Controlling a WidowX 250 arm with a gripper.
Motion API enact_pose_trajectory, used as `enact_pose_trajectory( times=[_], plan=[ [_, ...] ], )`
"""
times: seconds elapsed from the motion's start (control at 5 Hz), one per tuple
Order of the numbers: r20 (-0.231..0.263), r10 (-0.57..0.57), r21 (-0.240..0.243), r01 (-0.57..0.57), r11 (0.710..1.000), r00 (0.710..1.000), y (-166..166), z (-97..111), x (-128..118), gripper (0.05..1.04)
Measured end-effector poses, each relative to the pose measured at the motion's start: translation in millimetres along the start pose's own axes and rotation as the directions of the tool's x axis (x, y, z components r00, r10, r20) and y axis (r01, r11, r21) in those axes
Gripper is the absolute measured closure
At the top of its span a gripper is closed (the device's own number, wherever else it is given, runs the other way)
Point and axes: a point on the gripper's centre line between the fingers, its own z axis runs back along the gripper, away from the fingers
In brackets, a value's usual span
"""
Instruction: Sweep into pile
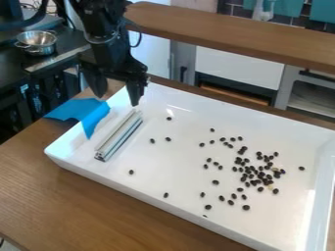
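Observation:
The black gripper (118, 98) hangs over the back left corner of the white tray (177, 171), its two fingers close together and nothing between them. Below it, a silver metal bar (120, 136) lies in the left part of the tray. Dark beans (252, 175) are clustered in the tray's right half, with several scattered around them and a few single ones closer to the bar. The gripper is apart from the beans. A blue cloth (83, 112) is draped over the tray's left edge, just in front of the gripper.
The tray stands on a wooden table (85, 196), with its raised walls around the beans. Behind it runs a wooden counter (229, 33) above white cabinets. A metal bowl (36, 42) stands on a dark surface at the upper left.

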Motion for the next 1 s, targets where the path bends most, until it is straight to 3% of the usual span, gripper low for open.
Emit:
enact_pose_trajectory(
  times=[0.4, 0.6, 1.0],
  plan=[
    [-0.046, 0.014, 0.005, -0.014, 1.000, 0.999, -2.7, -17.8, -6.4, 0.083],
    [-0.013, 0.014, 0.027, -0.013, 1.000, 1.000, -1.2, -24.3, -2.7, 0.083],
    [-0.040, 0.019, 0.035, -0.017, 0.999, 0.999, 7.3, -48.6, -1.8, 0.083]
  ],
)
